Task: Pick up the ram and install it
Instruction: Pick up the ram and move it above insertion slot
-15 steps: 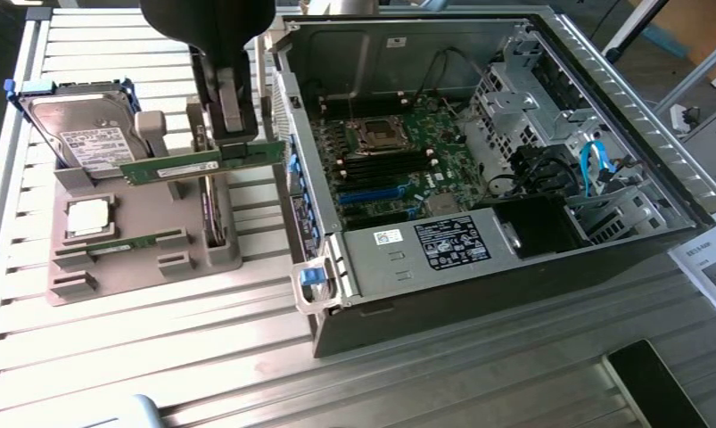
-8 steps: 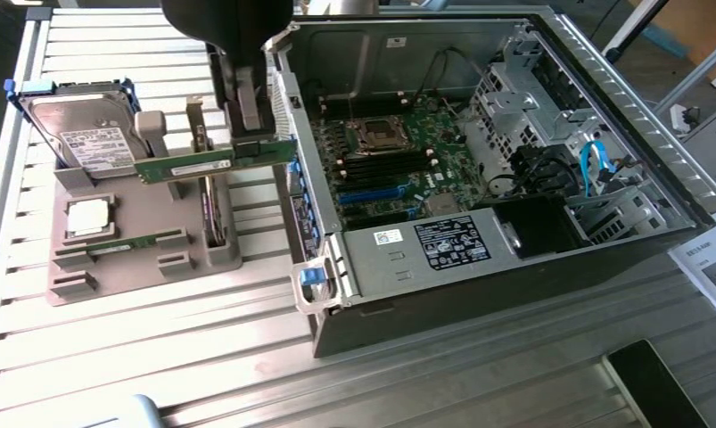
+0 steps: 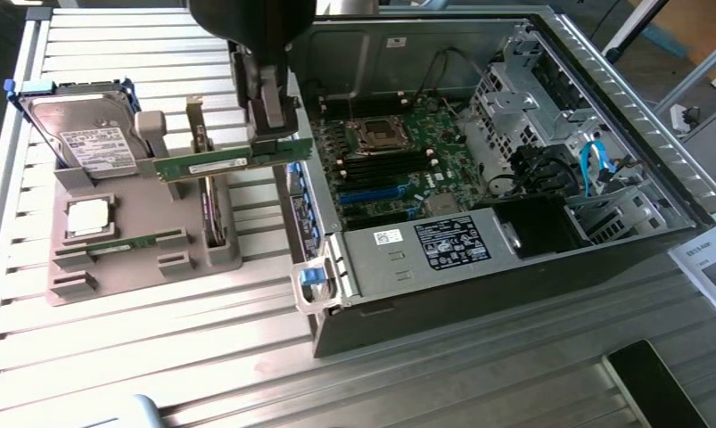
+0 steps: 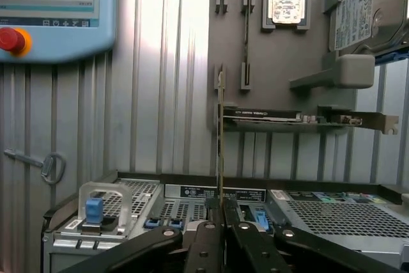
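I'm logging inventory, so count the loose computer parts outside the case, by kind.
Memory: 2, held stick and tray stick
Hard drive: 1
Processor chip: 1
Card with bracket: 1
Total: 5

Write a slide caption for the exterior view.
The hand grips the ram near the gray tray and the open computer.

A slatted metal table [image 3: 155,312] bears several things, among them a grey holder [image 3: 132,267] and an open computer case [image 3: 477,303].

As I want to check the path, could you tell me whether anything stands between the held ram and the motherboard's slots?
The ram, held in the gripper, hangs beside the open case. The case wall facing it lies between it and the memory slots; whether the stick clears its rim I cannot tell. Nothing covers the slots.
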Tool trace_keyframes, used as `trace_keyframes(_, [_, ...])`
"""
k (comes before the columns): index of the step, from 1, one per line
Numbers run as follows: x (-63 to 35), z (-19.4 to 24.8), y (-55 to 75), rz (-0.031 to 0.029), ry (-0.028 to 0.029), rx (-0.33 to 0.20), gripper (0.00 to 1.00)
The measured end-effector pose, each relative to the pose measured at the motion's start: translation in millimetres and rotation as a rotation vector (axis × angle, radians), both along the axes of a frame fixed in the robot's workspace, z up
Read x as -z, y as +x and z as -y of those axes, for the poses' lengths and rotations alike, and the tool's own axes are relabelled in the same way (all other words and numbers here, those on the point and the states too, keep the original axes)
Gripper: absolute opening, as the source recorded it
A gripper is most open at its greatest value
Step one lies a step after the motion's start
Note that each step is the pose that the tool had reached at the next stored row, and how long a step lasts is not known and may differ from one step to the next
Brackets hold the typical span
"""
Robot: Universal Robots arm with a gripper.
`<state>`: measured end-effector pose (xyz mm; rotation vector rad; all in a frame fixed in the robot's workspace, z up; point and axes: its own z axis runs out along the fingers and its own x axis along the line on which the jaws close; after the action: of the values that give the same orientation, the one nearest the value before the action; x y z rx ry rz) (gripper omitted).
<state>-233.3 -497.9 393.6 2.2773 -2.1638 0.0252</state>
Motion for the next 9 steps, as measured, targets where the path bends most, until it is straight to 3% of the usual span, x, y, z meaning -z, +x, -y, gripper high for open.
trace_keyframes(9, [0.0, 0.0, 18.5, -0.0001, -0.0001, 0.000, 0.12])
